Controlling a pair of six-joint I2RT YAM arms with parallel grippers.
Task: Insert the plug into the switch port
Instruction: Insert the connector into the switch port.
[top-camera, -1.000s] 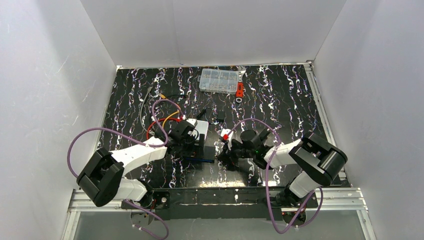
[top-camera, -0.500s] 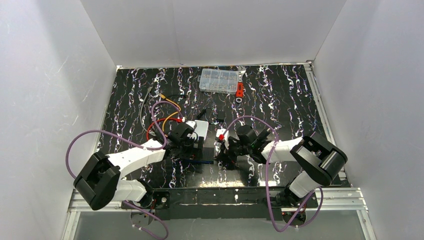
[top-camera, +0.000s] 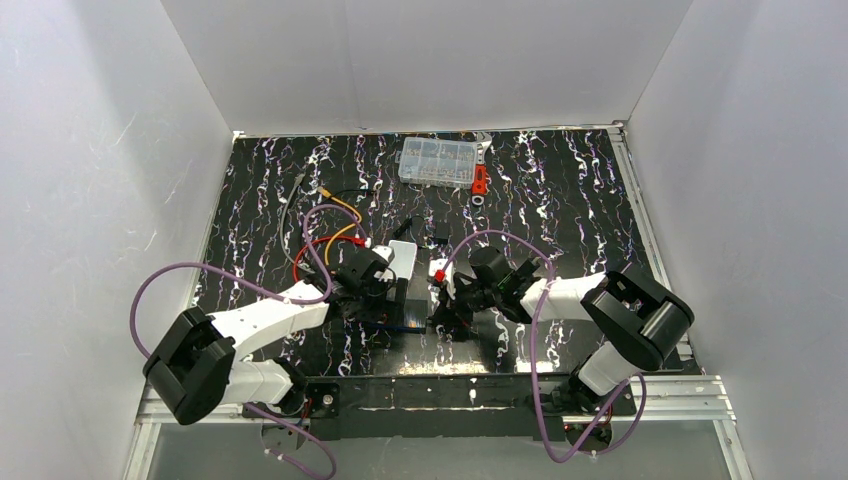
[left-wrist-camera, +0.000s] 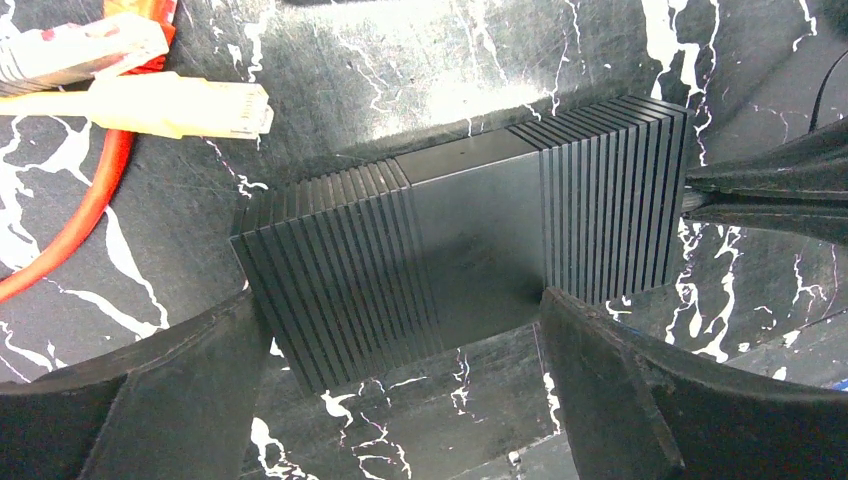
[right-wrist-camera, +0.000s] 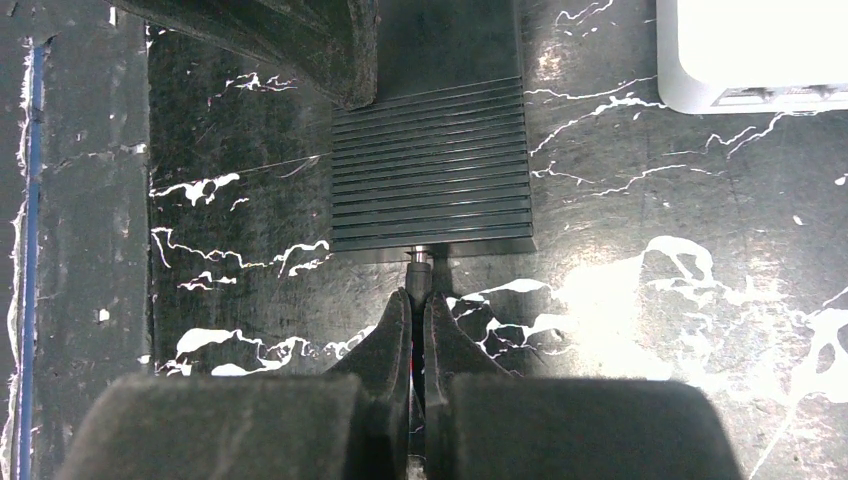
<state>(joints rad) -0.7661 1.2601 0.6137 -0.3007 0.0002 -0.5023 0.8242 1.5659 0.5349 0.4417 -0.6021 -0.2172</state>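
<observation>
Left gripper (left-wrist-camera: 395, 335) spread astride the flat black ribbed box (left-wrist-camera: 470, 240) mid-frame; right gripper (right-wrist-camera: 417, 300) pressed together at its end, perhaps pinching something. Unclamped, the box could skid when pushed

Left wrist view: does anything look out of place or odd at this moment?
No: only another cable's yellow connector lies loose on the mat at upper left, apart from the black box, and no gripper holds it. Meanwhile the right gripper is shut on the plug, its tips at the box's end face.

Matt black ribbed switch (left-wrist-camera: 470, 230), probably metal, on glossy marbled table (left-wrist-camera: 480, 80).
</observation>
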